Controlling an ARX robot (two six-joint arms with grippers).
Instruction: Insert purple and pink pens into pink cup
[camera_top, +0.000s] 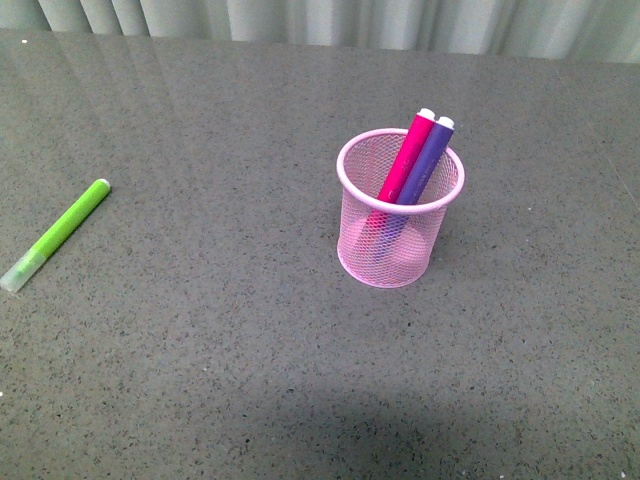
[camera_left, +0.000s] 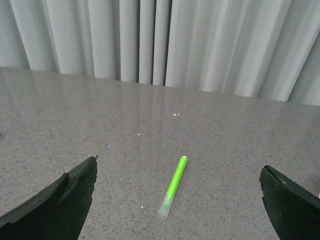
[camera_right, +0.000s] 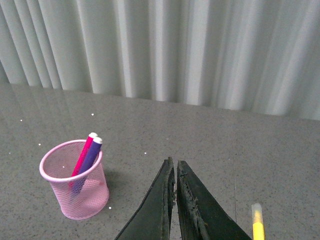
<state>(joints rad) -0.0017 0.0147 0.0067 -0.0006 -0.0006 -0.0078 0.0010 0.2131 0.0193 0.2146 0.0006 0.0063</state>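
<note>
Pink cup (camera_top: 400, 210) holding both pens (camera_top: 412, 165), leaning; left pincer (camera_left: 177, 200) spread wide, right pincer (camera_right: 175, 200) pressed closed, empty; tipping risk if nudged.

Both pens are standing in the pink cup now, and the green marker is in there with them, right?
Not quite. The pink pen and purple pen do stand in the pink cup, but the green marker lies flat on the table, well off to the cup's left. The front view shows it.

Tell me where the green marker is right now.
In the front view the green marker lies flat on the table's left side, well apart from the pink cup.
</note>
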